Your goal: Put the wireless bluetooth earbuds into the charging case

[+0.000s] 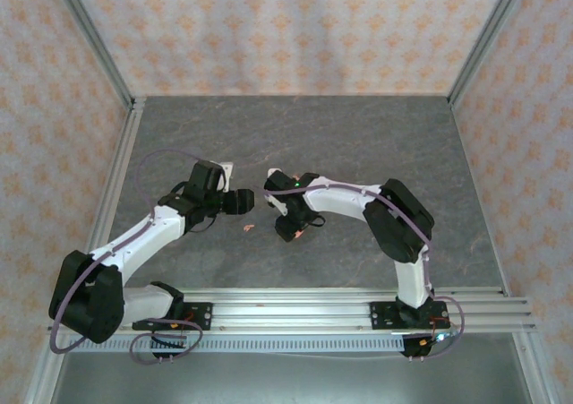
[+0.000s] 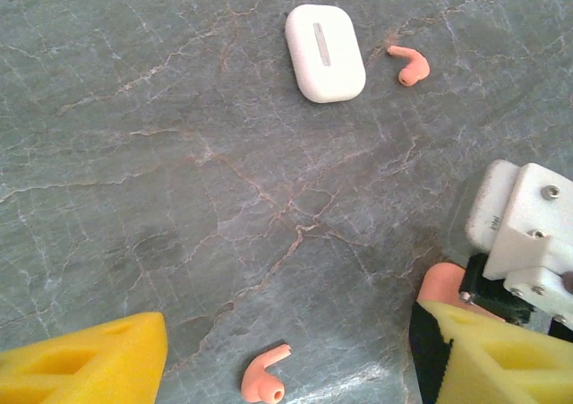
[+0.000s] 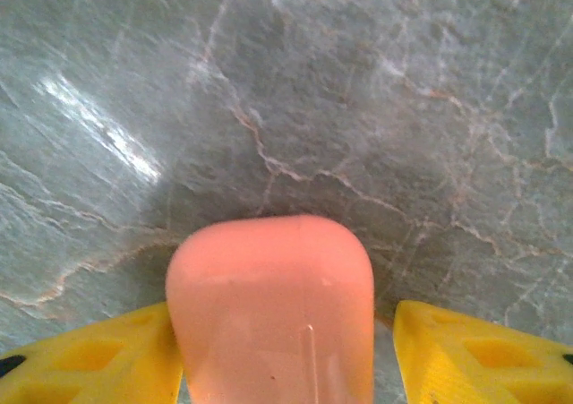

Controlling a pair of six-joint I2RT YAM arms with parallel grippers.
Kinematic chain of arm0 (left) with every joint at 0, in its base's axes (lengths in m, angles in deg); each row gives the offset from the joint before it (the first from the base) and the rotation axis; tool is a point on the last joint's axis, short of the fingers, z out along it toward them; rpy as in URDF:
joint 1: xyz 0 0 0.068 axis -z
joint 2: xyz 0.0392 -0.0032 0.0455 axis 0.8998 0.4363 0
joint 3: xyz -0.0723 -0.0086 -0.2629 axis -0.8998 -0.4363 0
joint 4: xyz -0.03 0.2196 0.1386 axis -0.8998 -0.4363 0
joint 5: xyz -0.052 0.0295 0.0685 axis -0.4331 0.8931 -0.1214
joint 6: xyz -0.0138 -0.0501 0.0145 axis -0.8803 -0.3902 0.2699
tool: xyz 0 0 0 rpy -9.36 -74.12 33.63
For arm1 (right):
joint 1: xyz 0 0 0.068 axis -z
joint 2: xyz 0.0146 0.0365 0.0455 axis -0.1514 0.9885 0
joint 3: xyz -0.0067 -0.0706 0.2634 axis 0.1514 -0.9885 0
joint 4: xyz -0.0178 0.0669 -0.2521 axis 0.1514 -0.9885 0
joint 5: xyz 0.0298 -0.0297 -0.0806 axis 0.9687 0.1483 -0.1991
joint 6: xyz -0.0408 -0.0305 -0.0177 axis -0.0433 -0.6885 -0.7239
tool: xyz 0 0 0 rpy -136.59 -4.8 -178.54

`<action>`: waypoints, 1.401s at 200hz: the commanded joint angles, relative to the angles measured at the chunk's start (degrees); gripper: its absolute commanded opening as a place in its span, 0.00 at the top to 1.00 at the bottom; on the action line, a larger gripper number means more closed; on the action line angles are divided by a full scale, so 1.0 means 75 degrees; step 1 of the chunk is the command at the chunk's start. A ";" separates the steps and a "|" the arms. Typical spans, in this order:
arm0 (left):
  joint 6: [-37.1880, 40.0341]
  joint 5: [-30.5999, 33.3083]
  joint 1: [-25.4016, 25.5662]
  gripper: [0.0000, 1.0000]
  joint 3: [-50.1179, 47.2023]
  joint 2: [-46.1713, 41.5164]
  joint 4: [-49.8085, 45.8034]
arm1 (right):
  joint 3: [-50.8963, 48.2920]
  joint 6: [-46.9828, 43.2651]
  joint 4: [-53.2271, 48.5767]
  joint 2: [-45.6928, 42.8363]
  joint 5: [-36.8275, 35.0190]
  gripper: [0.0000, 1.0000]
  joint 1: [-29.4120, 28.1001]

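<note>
Currently, left jaws are hanging wide apart, gripping nothing; one small coral-pink stemmed earbud (image 2: 264, 382) is lying on the grey marbled counter (image 2: 179, 153) between them; a second coral-pink earbud (image 2: 410, 65) is lying just beside the white pebble-shaped case (image 2: 324, 53); right jaws are straddling the coral-pink rounded case (image 3: 273, 305), not clamped, a gap showing at one side.

Grey veined stone-look tabletop (image 3: 430, 81), faint sheen — coral-pink case (image 3: 269, 305) smooth, glossy plastic; right claw fingers (image 3: 466, 350) matt.

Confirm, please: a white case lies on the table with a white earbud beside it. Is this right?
Not quite: the earbud beside the white case on the table is coral-pink, not white. The left wrist view shows it.
</note>
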 commanded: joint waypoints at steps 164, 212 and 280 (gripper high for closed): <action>-0.0150 -0.1012 -0.0851 0.28 0.0280 -0.0557 -0.0461 | -0.1069 -0.0759 0.0276 -0.1993 -0.0563 0.76 -0.0040; 0.0858 -0.2616 -0.0977 0.28 0.0755 -0.1514 -0.0716 | -0.0897 -0.1286 0.0582 -0.3236 -0.0475 0.76 -0.0040; 0.2345 -0.5449 -0.0973 0.28 0.1366 -0.1282 -0.1818 | -0.0064 -0.1754 0.0422 -0.3450 -0.0470 0.75 -0.0485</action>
